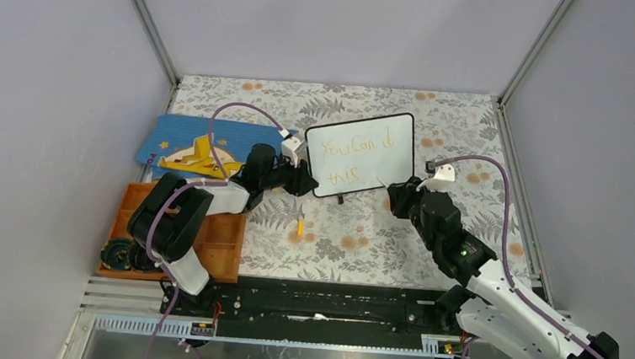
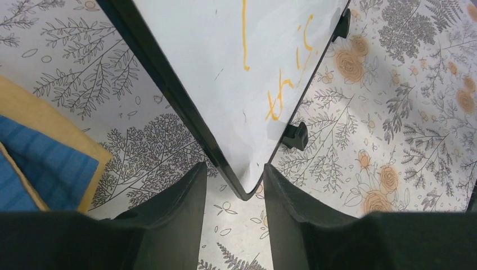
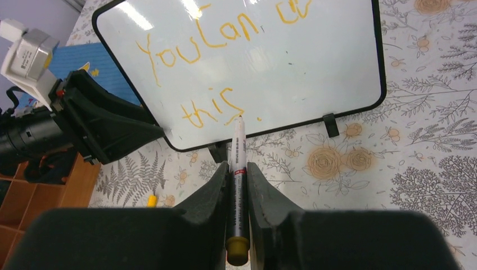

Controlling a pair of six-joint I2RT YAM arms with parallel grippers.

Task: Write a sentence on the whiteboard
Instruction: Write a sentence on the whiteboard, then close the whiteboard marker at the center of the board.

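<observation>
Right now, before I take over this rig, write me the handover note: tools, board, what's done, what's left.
Left tool: opening around the lower left corner of the whiteboard, which stands on its feet.
Right tool: shut on the marker, tip at the board just after "this".
Done: the sentence "You Can do this" reads complete, in two lines.
Left: probably lift the marker off, recap it (a small yellow piece, likely the cap, lies before the board), then move the left tool clear of the board.
</observation>
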